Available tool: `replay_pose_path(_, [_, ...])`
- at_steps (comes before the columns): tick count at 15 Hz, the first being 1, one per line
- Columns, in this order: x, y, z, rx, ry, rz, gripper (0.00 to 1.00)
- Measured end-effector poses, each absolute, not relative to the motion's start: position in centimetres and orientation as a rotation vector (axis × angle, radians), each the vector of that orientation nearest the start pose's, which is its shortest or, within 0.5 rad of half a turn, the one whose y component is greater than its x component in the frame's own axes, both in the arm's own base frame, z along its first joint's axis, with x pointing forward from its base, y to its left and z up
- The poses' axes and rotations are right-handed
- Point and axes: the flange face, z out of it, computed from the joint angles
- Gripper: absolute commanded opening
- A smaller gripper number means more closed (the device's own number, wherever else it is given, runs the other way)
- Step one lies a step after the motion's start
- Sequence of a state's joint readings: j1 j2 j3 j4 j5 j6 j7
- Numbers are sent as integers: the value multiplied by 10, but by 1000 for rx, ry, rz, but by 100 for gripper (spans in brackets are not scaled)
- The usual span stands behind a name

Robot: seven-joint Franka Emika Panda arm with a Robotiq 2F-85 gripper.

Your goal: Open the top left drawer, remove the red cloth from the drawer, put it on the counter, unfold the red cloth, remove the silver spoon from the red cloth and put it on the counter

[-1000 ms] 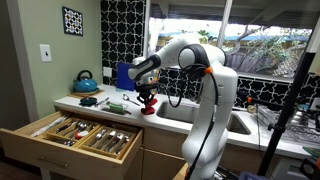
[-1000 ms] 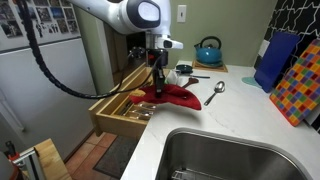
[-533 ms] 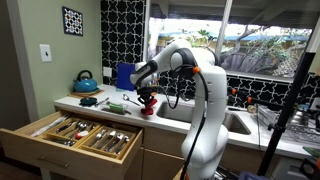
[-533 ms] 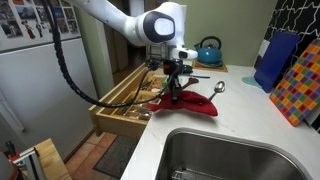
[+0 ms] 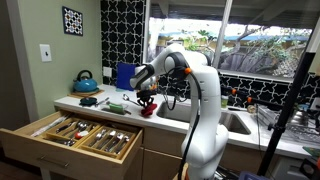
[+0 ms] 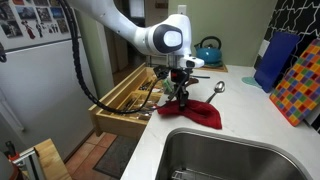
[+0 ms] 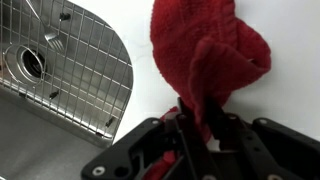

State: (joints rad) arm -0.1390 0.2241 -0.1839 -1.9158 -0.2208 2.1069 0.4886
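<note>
The red cloth (image 6: pixel 197 112) lies bunched on the white counter (image 6: pixel 240 115) beside the sink, with one part pulled up. My gripper (image 6: pixel 182 92) is opening on that raised fold; it also shows in an exterior view (image 5: pixel 148 100). In the wrist view the red cloth (image 7: pixel 205 50) runs up from between my gripper's fingers (image 7: pixel 196 125) over the white counter. A silver spoon (image 6: pixel 216 90) lies on the counter just behind the cloth. The top left drawer (image 5: pixel 75 135) stands open, with cutlery in a wooden organiser.
The steel sink (image 6: pixel 240 155) with its wire grid (image 7: pixel 60 70) lies right beside the cloth. A blue kettle (image 6: pixel 208 50) stands at the back of the counter. A blue board (image 6: pixel 272 60) and a colourful checkered board (image 6: pixel 300 85) lean on the wall.
My gripper has moved down and away from the drawer toward the spoon, lowering the red cloth with it.
</note>
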Motion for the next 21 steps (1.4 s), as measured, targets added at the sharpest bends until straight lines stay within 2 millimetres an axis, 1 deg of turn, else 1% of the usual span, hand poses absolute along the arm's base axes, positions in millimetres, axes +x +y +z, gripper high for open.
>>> replay_pose_path(2, [575,-199,380,-3165,1143,-16,72])
replay_pose_path(5, [581,-198,385,-3150,1140,-84,95])
replay_pose_path(6, [583,-198,388,-3143,1140,-109,99])
replay_pose_path(7, [585,-198,391,-3128,1145,-133,100])
replay_pose_path(11, [592,-197,400,-3032,1213,-249,100])
replay_pose_path(13, [591,-201,412,-2992,1301,-307,100])
replay_pose_path(15, [583,-209,427,-2960,1462,-331,100])
replay_pose_path(18, [569,-211,435,-2901,1641,-250,99])
replay_pose_path(19, [567,-210,434,-2888,1672,-225,79])
replay_pose_path(21, [564,-210,428,-2877,1700,-198,70])
